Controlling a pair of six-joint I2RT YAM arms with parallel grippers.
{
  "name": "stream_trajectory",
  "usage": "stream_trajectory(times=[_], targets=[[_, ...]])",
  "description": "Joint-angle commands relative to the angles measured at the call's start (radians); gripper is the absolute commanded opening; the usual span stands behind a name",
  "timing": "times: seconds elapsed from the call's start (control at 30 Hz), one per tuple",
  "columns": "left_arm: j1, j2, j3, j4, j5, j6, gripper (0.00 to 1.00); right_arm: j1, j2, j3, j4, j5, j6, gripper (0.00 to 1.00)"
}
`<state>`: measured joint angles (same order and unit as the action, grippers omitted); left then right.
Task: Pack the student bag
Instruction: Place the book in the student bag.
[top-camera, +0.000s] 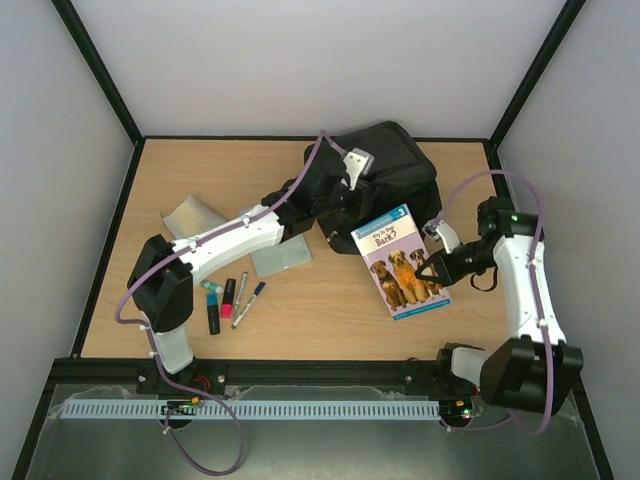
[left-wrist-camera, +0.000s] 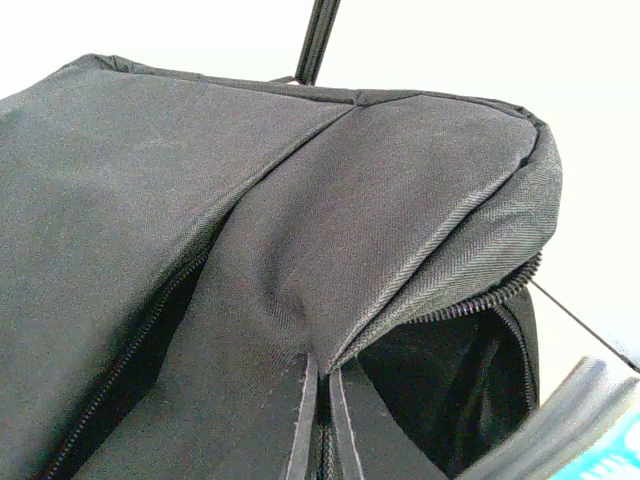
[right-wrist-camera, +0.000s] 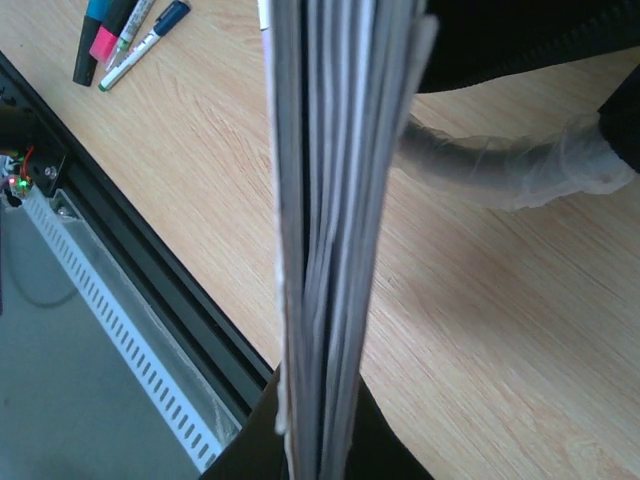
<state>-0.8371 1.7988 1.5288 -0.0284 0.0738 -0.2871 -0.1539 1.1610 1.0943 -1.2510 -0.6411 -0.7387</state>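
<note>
The student bag (top-camera: 395, 160), a large black backpack, lies at the back middle of the table. My left gripper (top-camera: 333, 197) is shut on a fold of its fabric at the zip edge (left-wrist-camera: 322, 372) and holds the flap up, so the dark opening (left-wrist-camera: 450, 385) shows. A picture book with dogs on its cover (top-camera: 403, 262) is tilted just right of the bag's mouth. My right gripper (top-camera: 433, 268) is shut on its right edge. In the right wrist view the book's pages (right-wrist-camera: 330, 220) stand edge-on between the jaws (right-wrist-camera: 320, 425). The bag's grey handle (right-wrist-camera: 500, 165) lies beyond the book.
Several markers and highlighters (top-camera: 230, 298) lie at the front left of the table (top-camera: 330, 325), also visible in the right wrist view as markers (right-wrist-camera: 120, 35). A grey pouch (top-camera: 190, 218) and a flat grey case (top-camera: 281, 259) sit beside the left arm. A black rail (top-camera: 300, 365) lines the near edge.
</note>
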Motion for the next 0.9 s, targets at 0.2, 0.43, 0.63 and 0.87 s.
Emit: stream_trajectory(times=[0.2, 0.43, 0.63, 0.87], targets=[[-0.015, -0.102, -0.081, 0.15, -0.015, -0.023, 0.02, 0.01, 0.169, 0.053, 0.048, -0.017, 0.173, 0.01], [-0.029, -0.131, -0.13, 0.169, -0.029, -0.024, 0.02, 0.01, 0.287, 0.126, 0.065, 0.009, 0.239, 0.01], [-0.056, -0.125, -0.148, 0.19, -0.037, -0.031, 0.02, 0.01, 0.403, 0.227, 0.053, -0.055, 0.323, 0.01], [-0.1, -0.101, -0.129, 0.193, -0.054, -0.029, 0.02, 0.026, 0.489, 0.289, 0.029, -0.15, 0.379, 0.01]])
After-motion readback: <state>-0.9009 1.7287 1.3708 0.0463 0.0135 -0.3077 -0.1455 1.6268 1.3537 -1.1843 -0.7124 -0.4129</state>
